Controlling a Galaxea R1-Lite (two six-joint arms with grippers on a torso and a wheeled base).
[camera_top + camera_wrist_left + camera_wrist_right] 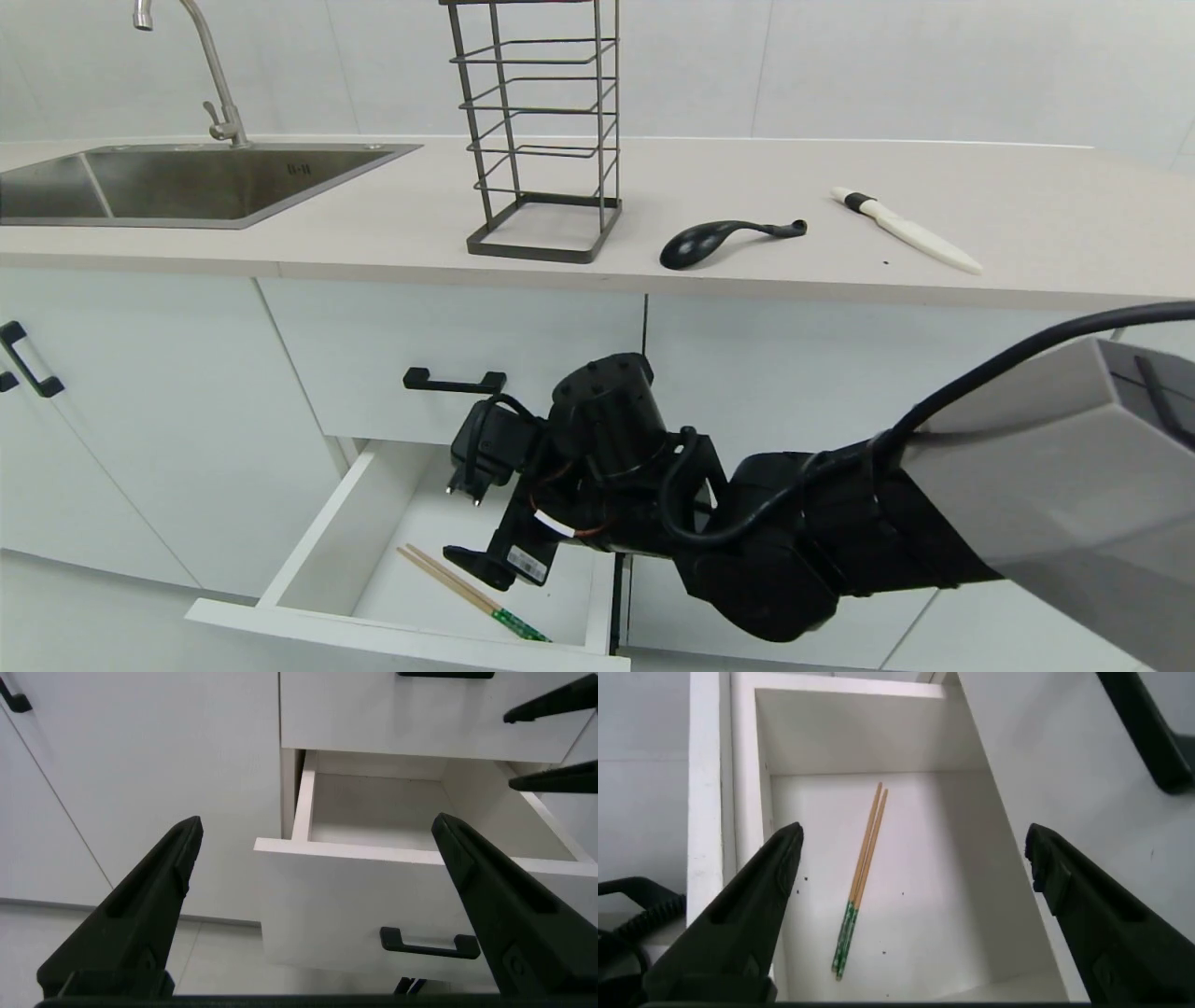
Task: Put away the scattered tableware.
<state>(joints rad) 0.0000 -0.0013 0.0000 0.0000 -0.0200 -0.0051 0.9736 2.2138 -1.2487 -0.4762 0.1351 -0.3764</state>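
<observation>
The right gripper (471, 527) hangs spread wide above the open drawer (317, 532), where the chopsticks (862, 873) lie flat. The left gripper (318, 826) is spread too, empty. On the counter (747, 177), a black spoon (700, 243) and white knife (906, 229) lie right of the wire rack (541, 140)

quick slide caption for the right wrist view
Open right hand above a pair of chopsticks lying in the open drawer.

Right arm (766, 532) blocks the drawer's (308, 541) right side; the rack's (541, 140) top and the sink's (187, 177) left end run off-frame.
</observation>
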